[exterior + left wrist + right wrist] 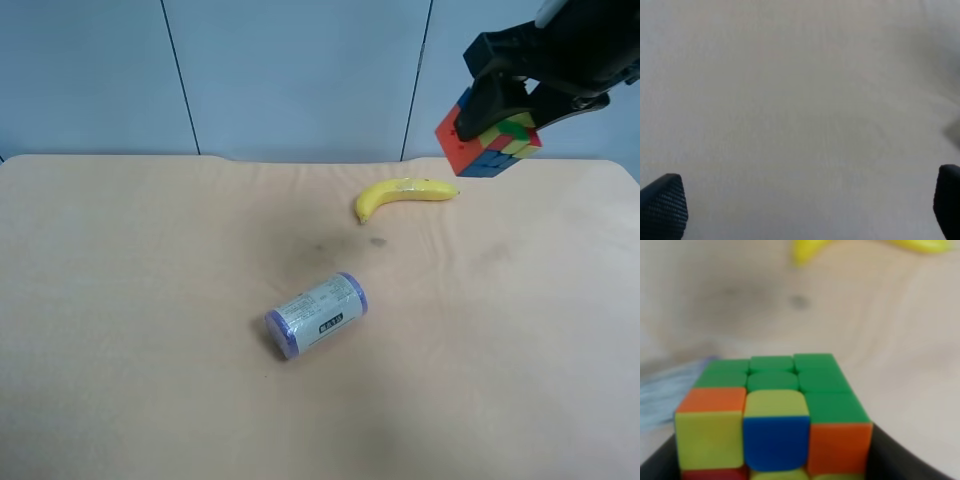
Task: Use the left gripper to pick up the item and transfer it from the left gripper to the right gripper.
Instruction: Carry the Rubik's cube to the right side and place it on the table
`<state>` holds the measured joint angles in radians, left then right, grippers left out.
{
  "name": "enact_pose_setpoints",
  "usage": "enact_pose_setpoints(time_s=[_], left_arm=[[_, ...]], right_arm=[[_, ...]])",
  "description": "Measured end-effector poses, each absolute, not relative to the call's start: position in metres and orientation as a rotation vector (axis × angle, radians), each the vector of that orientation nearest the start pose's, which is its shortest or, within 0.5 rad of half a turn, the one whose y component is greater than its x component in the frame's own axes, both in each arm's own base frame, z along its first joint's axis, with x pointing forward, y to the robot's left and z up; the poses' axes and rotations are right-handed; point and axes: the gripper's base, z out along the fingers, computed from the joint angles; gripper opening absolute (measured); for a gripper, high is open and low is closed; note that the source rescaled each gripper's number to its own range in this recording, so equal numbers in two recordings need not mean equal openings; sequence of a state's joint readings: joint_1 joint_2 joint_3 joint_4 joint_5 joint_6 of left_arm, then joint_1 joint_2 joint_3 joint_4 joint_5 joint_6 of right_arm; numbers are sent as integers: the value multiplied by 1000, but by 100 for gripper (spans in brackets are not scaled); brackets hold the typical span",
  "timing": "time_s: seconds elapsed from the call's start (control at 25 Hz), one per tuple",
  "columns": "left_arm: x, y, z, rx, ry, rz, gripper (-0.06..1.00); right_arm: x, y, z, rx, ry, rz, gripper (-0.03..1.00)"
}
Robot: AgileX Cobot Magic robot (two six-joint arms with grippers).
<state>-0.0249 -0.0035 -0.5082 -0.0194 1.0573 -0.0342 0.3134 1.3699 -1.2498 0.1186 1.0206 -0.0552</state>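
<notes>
Above the far right corner of the counter [120, 300], my right tool [512, 120] holds the 3x3 puzzle cube [488, 140] clear of the surface, its fingers closed on 2 opposite sides. The cube hangs tilted, a corner pointing down. My right wrist camera looks straight along its green face, with the dark finger edges showing at both lower corners.

My left tool [805, 202] is spread wide and holds nothing. Only the 2 textured fingertips [664, 206] show, with a pale blank surface between them. It is out of the high view, so I cannot tell where it hangs.

With the cube in the right tool and the left tool bare, I judge the handover done.

The risk now is the grip itself. The cube looks pinched across smooth plastic faces while tilted, so a jolt or fast swing could let it twist or slip. A fall from here would land near the banana [405, 195], just left of and nearer than the cube, or bounce off the counter's far right edge. The purple-capped cylinder [316, 315], lying mid-counter, is well apart.
</notes>
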Motion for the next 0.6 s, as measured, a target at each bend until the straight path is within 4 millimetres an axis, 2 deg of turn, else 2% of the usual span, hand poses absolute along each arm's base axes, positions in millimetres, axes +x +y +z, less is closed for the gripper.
enact_pose_setpoints(time_s=[0.12,0.32,0.6], left_arm=[[-6,-1,280,-8,2030,-60,100],[-6,-1,280,-8,2030,-60,100],[-6,-1,280,-8,2030,-60,100]], right_arm=[[265,85,342,-415,2594,92,1],[271,79,336,-414,2612,-17,1],[297,88,297,-446,2720,-52,1]])
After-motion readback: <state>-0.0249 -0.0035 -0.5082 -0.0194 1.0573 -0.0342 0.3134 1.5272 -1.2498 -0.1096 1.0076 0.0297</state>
